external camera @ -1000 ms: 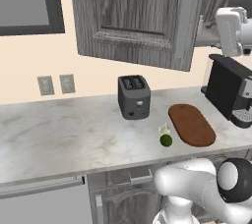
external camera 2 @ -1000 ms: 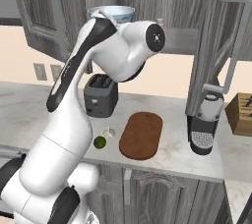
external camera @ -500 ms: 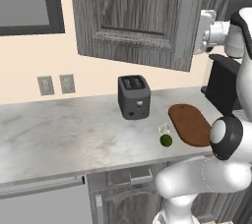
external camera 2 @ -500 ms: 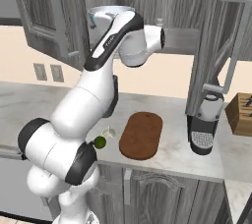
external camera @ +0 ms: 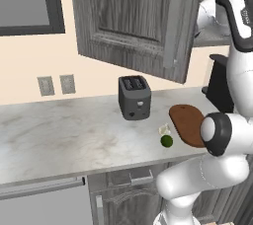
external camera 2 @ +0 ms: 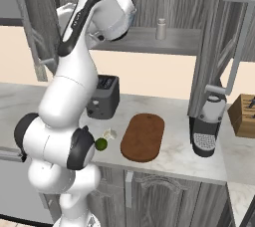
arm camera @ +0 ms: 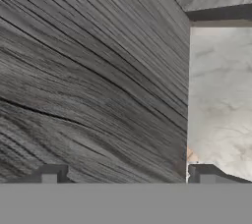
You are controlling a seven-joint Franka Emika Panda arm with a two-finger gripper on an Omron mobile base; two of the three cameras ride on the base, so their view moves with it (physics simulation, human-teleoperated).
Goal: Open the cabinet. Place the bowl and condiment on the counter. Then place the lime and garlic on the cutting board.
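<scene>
The cabinet [external camera: 133, 17] stands with its doors swung open, and its shelf [external camera 2: 164, 42] shows. On that shelf stands the condiment [external camera 2: 160, 28]. My hand is raised to the shelf just left of it and hides the bowl. In the hand view my gripper [arm camera: 125, 178] is open, its fingertips [arm camera: 49, 175] wide apart with nothing between them, facing dark wood grain. On the counter [external camera: 64, 135] lie the lime [external camera: 166, 141] [external camera 2: 101, 144] and the garlic [external camera: 164, 130] [external camera 2: 109, 134], just left of the cutting board [external camera: 188, 124] [external camera 2: 143, 136].
A dark toaster [external camera: 134, 97] [external camera 2: 103, 96] stands at the back of the counter. A coffee machine [external camera 2: 205, 129] is right of the board, and a knife block [external camera 2: 244, 114] beyond it. Grey drawers [external camera: 44, 199] run under the counter.
My arm has swung up and turned at the cabinet shelf. The hand now covers the bowl that showed on the shelf before. The jaws have stayed wide apart.
</scene>
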